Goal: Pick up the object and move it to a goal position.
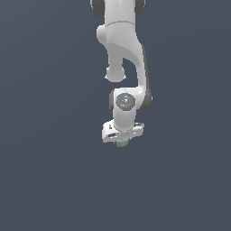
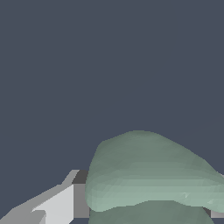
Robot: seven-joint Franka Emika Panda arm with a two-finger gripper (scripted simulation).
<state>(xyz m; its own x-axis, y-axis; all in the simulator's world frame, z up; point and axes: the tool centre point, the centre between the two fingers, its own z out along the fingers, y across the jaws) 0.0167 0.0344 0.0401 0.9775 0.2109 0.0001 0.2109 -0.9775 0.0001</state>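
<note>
Single white arm [image 1: 122,54] reaching down from upper centre of exterior view, wrist pointing downward. Gripper [image 1: 121,140] at lowest point of arm, roughly mid-frame, slightly toward exterior view's right of centre. Pale sage-green object [image 1: 121,144] just visible beneath gripper body, touching it; only a small rounded sliver exposed in exterior view, remainder hidden behind gripper housing.

Wrist view: object [image 2: 153,175] fills near part of frame, rounded and lumpy on top, a second greenish surface directly under it. One grey-white finger [image 2: 57,203] seen beside object, dark pad against its side. A sliver of another grey part [image 2: 217,213] at opposite edge of object. Gripper apparently pinching object between fingers; contact on second side largely cut off by frame edge.

No containers in either view. Background a uniform dark slate-blue [image 1: 45,180]; cannot tell from renders whether object touches any bench surface. Nothing else near gripper, no obstruction around object.
</note>
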